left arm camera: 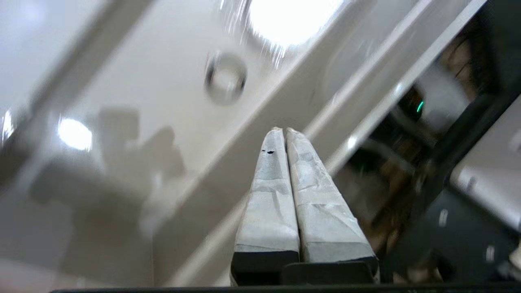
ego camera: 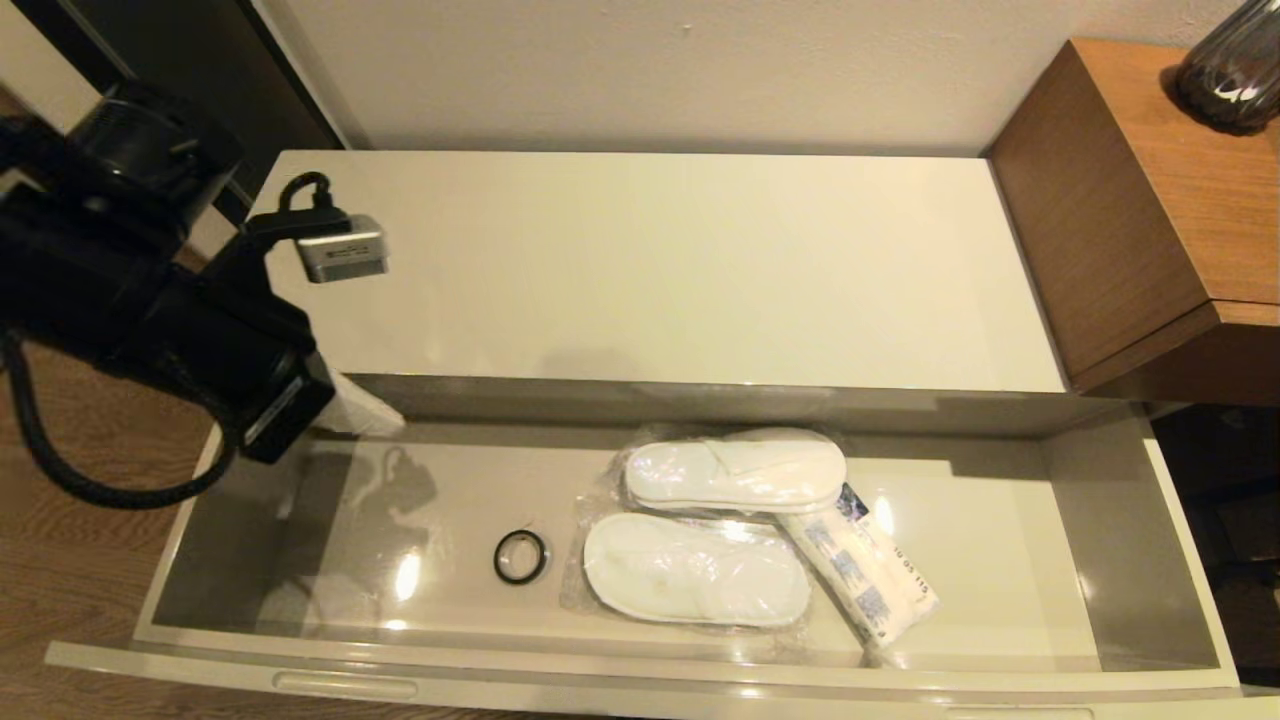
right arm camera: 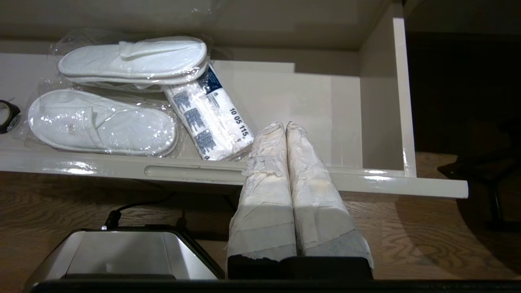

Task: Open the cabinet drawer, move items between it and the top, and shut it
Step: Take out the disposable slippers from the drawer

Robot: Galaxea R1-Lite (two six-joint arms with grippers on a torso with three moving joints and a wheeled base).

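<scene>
The cabinet drawer (ego camera: 1130, 540) stands pulled wide open below the glossy cream top (ego camera: 680, 270), which is bare. Inside lie two wrapped white slippers (ego camera: 735, 475) (ego camera: 695, 570) and a white packet with blue print (ego camera: 865, 575), leaning against them. My left gripper (ego camera: 385, 418) hangs shut and empty over the drawer's back left corner; in its wrist view its tips (left arm camera: 283, 130) press together. My right gripper (right arm camera: 285, 124) is shut and empty in front of the drawer front (right arm camera: 366, 181), near the packet (right arm camera: 207, 114) and slippers (right arm camera: 101, 122). It is out of the head view.
A small black ring (ego camera: 520, 557) lies on the drawer floor left of the slippers. A taller brown wooden desk (ego camera: 1150, 200) with a dark vase (ego camera: 1235, 65) adjoins the cabinet on the right. Wooden floor (right arm camera: 427, 236) lies below the drawer front.
</scene>
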